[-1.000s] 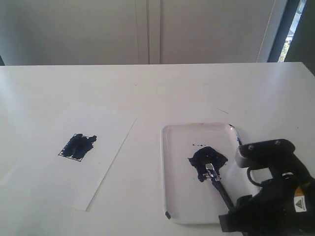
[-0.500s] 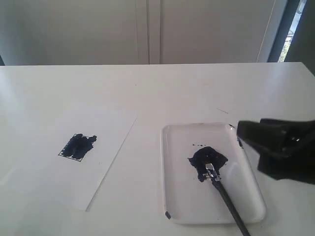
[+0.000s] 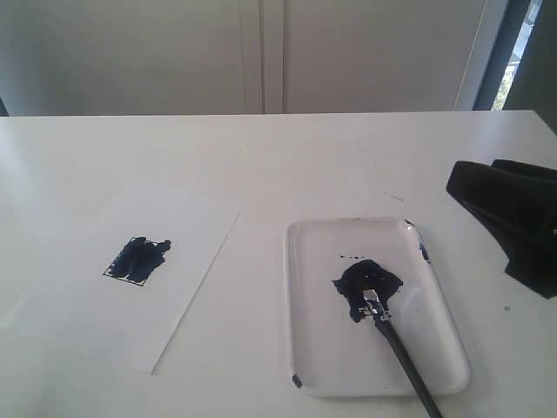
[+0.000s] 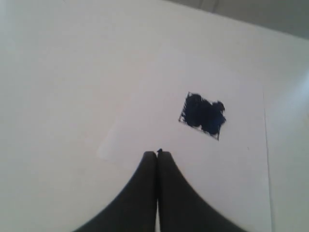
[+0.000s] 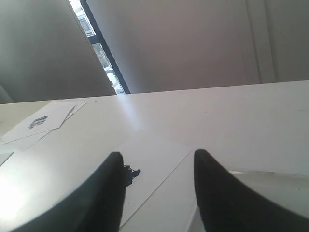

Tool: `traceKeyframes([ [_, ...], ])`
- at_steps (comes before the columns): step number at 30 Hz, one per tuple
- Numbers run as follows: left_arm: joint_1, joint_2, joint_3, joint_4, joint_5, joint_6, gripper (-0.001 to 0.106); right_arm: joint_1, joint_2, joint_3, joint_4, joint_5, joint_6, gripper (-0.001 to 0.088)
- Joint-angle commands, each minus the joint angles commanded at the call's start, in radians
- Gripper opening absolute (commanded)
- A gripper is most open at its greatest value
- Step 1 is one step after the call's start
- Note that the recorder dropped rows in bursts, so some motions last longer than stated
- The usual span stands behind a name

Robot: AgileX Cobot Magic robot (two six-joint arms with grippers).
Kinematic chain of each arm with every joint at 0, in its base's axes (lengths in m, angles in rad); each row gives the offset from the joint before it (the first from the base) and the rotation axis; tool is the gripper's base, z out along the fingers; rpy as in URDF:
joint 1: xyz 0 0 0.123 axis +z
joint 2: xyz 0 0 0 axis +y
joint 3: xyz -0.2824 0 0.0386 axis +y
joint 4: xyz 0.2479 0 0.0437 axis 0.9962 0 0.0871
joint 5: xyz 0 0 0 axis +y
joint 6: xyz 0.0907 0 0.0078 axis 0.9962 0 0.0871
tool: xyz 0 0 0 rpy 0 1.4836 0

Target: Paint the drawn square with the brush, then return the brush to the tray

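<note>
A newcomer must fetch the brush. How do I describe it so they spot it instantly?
On the table, find the glossy tray right of the paper sheet. The brush lies in it, tip in the blue paint blot, black handle overhanging the near rim. It alone is long and thin.

Soft daylight comes from the window (image 3: 522, 43) at the far right, so the white table (image 3: 287, 157) is bright and even, with only faint shadows, and the glossy tray (image 3: 318, 296) carries a pale sheen. All 3 views are soft and slightly grainy. Close to the wrist lenses, the left gripper (image 4: 157, 154) and right gripper (image 5: 158, 153) are blurred black shapes.
</note>
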Motion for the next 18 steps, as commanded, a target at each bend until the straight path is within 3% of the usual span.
traceKeyframes([
  [8,0.101,-0.112,0.000,0.000,0.000,0.000,0.000,0.000,0.000,0.000,0.000,0.000,0.000,0.0433],
  [15,0.103,-0.113,0.000,0.002,-0.005,0.000,0.000,-0.009,-0.072,0.004,-0.002,0.009,0.000,0.0433],
  [18,0.103,-0.113,0.000,0.002,-0.005,0.000,0.000,-0.057,-0.183,0.004,-0.002,0.009,0.000,0.0433],
])
